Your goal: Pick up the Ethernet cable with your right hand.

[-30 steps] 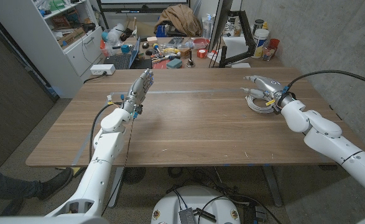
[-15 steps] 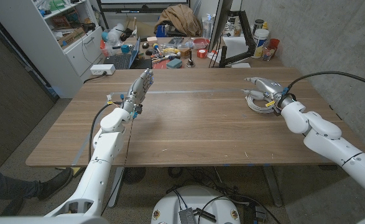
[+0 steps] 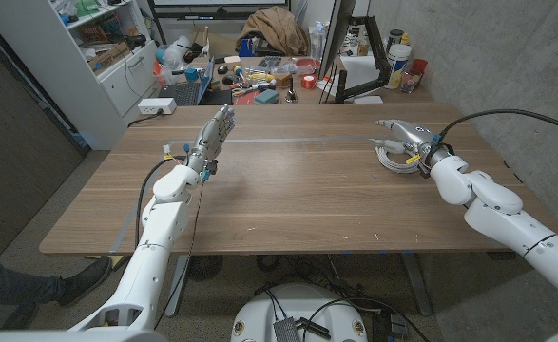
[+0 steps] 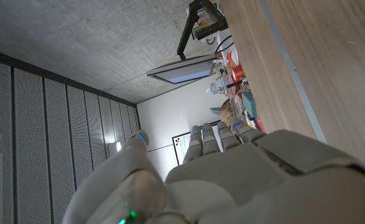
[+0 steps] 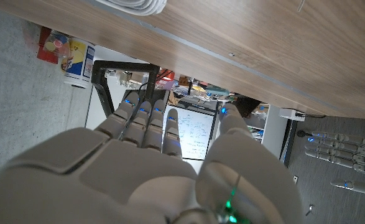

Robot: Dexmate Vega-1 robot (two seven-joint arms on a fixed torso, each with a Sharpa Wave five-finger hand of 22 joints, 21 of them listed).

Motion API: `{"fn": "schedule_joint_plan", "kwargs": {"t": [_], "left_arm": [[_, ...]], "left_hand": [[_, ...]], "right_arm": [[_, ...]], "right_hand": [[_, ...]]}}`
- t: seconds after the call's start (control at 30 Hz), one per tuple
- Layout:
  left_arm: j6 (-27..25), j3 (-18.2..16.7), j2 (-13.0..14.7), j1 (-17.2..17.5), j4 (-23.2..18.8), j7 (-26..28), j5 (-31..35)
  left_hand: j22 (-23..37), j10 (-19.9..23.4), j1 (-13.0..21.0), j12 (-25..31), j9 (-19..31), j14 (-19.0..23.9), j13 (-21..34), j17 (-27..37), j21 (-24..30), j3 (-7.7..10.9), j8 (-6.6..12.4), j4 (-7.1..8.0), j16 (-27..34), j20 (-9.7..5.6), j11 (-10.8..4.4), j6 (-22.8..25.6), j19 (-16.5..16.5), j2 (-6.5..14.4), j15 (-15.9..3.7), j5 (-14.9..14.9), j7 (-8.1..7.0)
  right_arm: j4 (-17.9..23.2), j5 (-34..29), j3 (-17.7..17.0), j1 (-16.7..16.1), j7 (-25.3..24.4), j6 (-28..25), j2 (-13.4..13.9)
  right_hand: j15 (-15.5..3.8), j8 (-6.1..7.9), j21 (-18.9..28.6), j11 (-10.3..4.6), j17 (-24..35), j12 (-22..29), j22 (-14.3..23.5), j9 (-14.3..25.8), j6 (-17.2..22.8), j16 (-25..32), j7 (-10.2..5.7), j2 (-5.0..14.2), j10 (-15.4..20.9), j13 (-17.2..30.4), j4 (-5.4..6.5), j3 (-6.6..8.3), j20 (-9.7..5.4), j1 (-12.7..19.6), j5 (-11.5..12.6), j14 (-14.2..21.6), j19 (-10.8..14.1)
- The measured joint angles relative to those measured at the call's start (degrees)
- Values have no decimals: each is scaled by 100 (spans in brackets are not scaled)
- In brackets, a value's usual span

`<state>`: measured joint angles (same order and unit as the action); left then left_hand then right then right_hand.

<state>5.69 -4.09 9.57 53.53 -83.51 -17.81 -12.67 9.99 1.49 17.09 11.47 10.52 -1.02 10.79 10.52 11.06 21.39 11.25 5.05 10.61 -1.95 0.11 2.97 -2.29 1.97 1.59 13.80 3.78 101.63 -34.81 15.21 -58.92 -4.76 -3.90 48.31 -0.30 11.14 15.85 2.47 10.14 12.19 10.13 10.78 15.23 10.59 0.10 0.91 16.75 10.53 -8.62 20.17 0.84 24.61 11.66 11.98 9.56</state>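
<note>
Currently: Right Hand Positioned Over the Cable

We hold our right hand (image 3: 402, 131) open, fingers extended, directly above the coiled Ethernet cable (image 3: 390, 156) on the table (image 3: 288, 190), ready to close. Our left hand (image 3: 212, 135) waits open, well apart.

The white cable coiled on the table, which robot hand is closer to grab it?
The right hand. It hangs right over the coiled Ethernet cable at the table's right side, fingers stretched out and holding nothing. The left hand is far across the table, raised and also holding nothing.
</note>
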Motion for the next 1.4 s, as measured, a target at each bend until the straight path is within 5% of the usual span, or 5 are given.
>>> {"fn": "schedule_joint_plan", "kwargs": {"t": [1.4], "left_arm": [[27, 18, -1, -74, 95, -11, 13]], "left_hand": [[0, 0, 23, 0, 0, 0, 0, 0, 0, -47, 0, 0, 0, 0, 0, 62, 0, 23, 0, 0, 1]], "right_arm": [[21, -179, 243, 101, 345, -514, 27]], "right_hand": [[143, -34, -123, -10, 0, 0, 1, 0, -214, 0, -9, -197, -71, 27, -23, -24, 122, 136, 44, 20, -41]]}}
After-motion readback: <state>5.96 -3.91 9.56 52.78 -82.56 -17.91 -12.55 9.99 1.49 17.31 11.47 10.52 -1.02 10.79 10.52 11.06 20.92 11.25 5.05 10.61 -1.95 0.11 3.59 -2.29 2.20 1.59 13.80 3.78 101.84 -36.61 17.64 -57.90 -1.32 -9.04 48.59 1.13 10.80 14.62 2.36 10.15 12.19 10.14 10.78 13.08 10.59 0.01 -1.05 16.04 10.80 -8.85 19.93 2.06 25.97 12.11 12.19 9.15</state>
